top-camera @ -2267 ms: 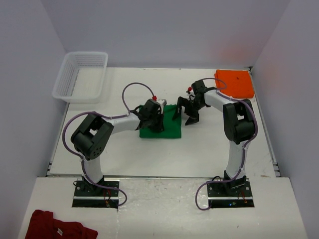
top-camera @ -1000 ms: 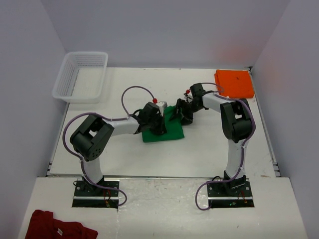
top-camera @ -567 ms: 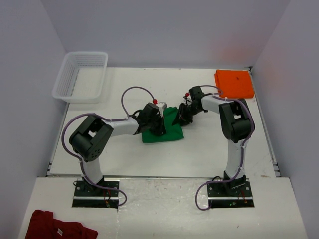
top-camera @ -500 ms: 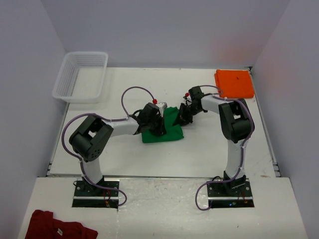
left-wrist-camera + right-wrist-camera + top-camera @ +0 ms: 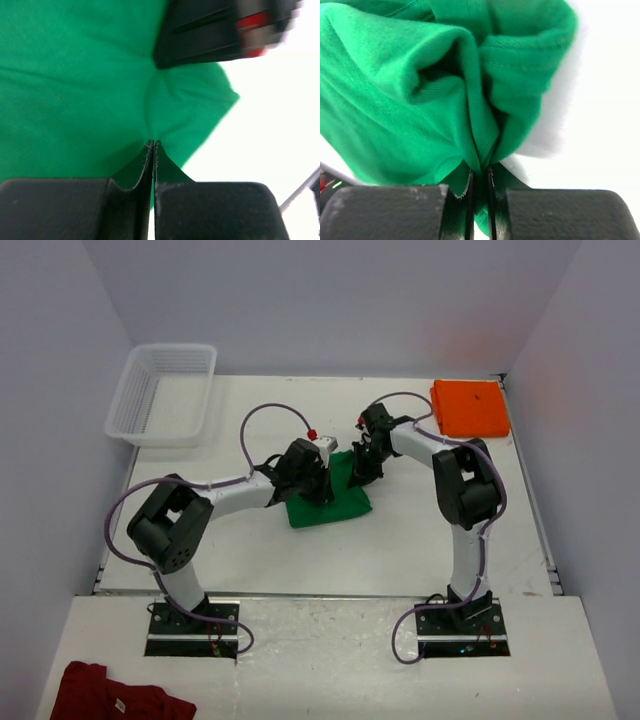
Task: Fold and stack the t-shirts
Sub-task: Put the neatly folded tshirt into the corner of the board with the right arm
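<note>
Pinching the green t-shirt (image 5: 335, 506), right claw clenches its cloth; left claw (image 5: 153, 144) is shut and empty above it.

Matt, soft-knit cloth green t-shirt (image 5: 385, 100)

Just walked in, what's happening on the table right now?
Both arms are at the green t-shirt in the middle. The left tool is shut, empty, just above its cloth; the right tool is shut on a bunched edge at its far right corner. The orange t-shirt lies folded in the far right corner, apart.
</note>
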